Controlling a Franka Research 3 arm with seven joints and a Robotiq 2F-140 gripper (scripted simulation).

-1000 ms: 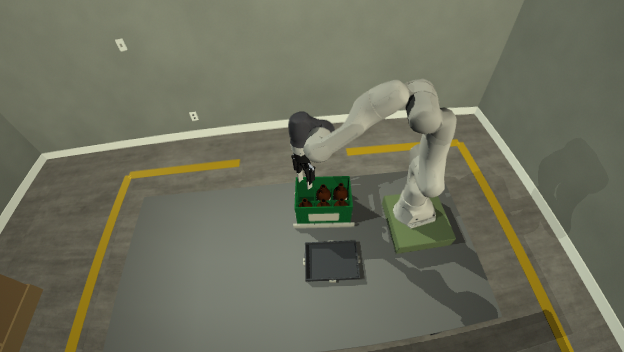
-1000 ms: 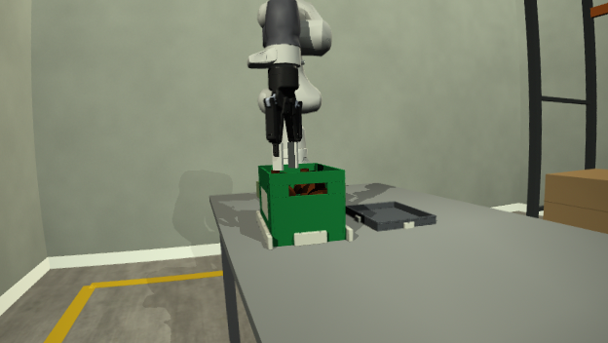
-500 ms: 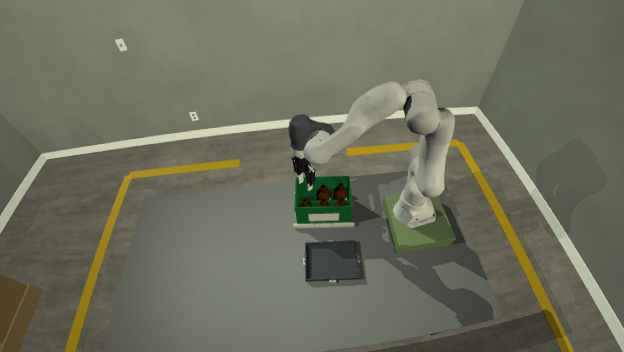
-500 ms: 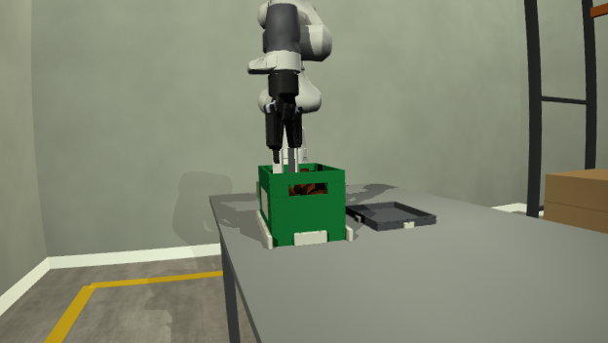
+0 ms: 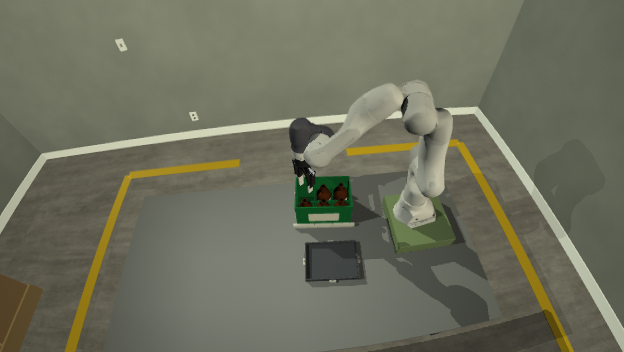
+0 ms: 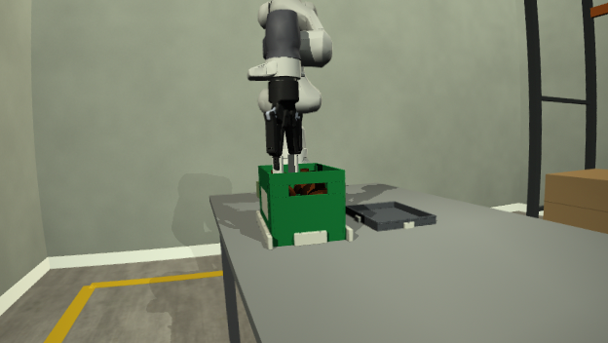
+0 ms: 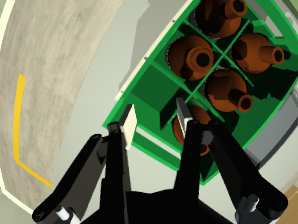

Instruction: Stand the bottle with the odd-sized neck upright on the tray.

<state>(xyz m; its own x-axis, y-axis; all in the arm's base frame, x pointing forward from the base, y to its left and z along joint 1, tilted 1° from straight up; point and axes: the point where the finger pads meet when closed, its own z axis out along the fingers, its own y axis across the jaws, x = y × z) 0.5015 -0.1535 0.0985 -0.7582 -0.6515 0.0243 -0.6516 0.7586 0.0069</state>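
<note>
A green crate stands on the grey table and holds five brown bottles, all upright. In the wrist view the bottles fill five cells of the crate. My gripper points straight down over the crate's back left corner, with its fingertips at rim height. It is partly open and holds nothing. In the wrist view one fingertip is at the crate's outer wall and the other covers part of the nearest bottle. The dark tray lies empty in front of the crate.
The robot base stands on a green block to the right of the crate. White stops hold the crate's foot. The tray also shows beside the crate in the exterior view. A brown box stands at the far right.
</note>
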